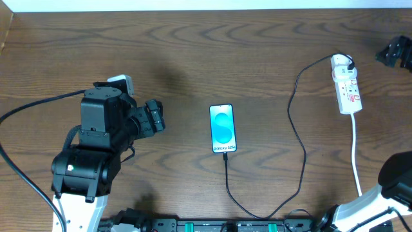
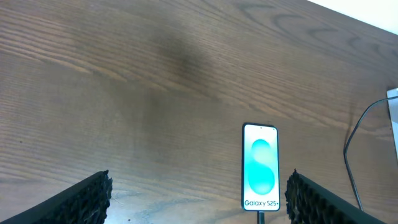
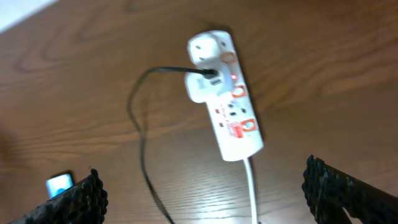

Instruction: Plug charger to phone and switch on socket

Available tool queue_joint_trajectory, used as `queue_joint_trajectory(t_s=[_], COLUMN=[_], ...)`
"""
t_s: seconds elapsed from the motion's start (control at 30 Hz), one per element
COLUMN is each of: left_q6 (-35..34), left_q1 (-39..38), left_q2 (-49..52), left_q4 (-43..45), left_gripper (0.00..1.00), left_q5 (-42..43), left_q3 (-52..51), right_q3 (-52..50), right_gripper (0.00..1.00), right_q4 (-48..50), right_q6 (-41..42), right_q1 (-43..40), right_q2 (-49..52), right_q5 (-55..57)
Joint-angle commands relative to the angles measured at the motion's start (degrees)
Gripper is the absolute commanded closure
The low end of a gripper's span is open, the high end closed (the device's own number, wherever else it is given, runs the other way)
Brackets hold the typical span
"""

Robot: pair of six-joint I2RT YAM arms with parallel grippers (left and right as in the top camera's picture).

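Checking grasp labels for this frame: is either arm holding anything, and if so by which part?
Nothing is held: the left gripper and the right gripper both stand open and empty.

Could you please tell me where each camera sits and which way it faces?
Overhead: fixed above the table, looking straight down; the left arm and right arm show.
Left wrist: on the left arm, facing the phone; the open left gripper frames the bottom.
Right wrist: on the right arm, looking down at the socket; the open right gripper frames the bottom.
Shared: overhead and left wrist both show the phone and charger.
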Motion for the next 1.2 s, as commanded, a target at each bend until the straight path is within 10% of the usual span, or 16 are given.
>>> queue_joint_trajectory(t_s=[0.0,1.17], left_q6=[0.70,0.72], left_q1=[-0.02,-0.44], left_q2=[0.13,-10.58], left_q4=[-0.04,2.08], left_gripper=[0.11,0.11], left_q5=[-0.72,-1.01], left_q3=[0.11,-11.65], right_q3=[0.90,0.87], right_gripper=[0.01,0.01], right_q4=[-0.07,-0.07], right_q6=[0.61,0.63], right_q1=[0.17,0.17], right_q2=[-1.38,-1.27], right_q5=[-3.65,-3.50])
